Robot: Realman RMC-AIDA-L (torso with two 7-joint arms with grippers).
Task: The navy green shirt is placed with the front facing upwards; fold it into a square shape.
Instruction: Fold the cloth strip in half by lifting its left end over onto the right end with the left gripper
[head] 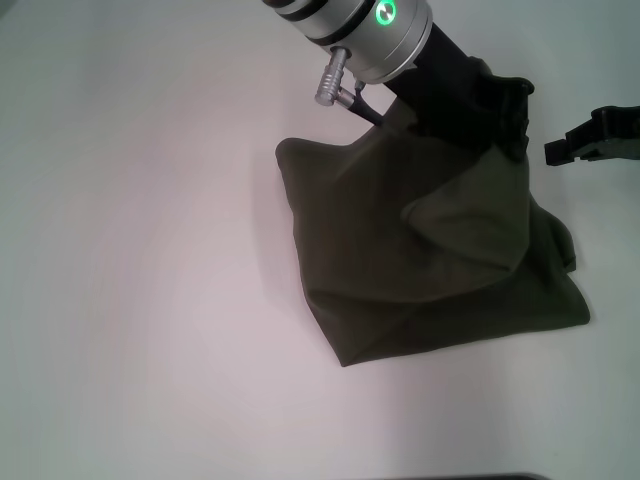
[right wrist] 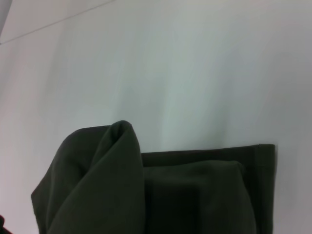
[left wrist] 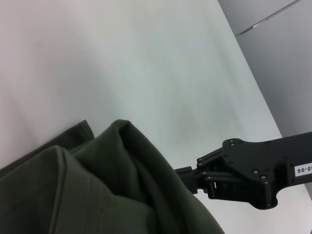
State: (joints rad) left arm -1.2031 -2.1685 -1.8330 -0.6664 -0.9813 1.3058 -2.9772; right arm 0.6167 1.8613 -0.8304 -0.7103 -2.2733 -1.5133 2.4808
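the navy green shirt (head: 430, 260) sat bunched right of centre in the head view, a folded heap on the white table (head: 150, 250), one layer lifted into a peak toward the upper right of the frame. the left arm came in from the top centre with its silver wrist and green light, and the left gripper (head: 490, 120) was buried in the cloth at the shirt's upper edge, fabric gathered up around it, apparently pinched, though the fingertips themselves were hidden there. the right gripper (head: 560, 152) poked in from the right edge, upper right of the frame, just beside the shirt but apart from it. the left wrist view gave what the head view could not: the right gripper (left wrist: 187, 178) seen from the side at lower right, black linkage plain, its tip right at the raised fold of the shirt (left wrist: 97, 185), but whether its jaws stood wide or narrow i could not tell. the right wrist view showed no fingers at all, only the shirt (right wrist: 146, 190) across the bottom of the frame: a rounded lifted fold at lower left and a flat hemmed layer beside it reaching toward lower right, bare table (right wrist: 195, 73) above.
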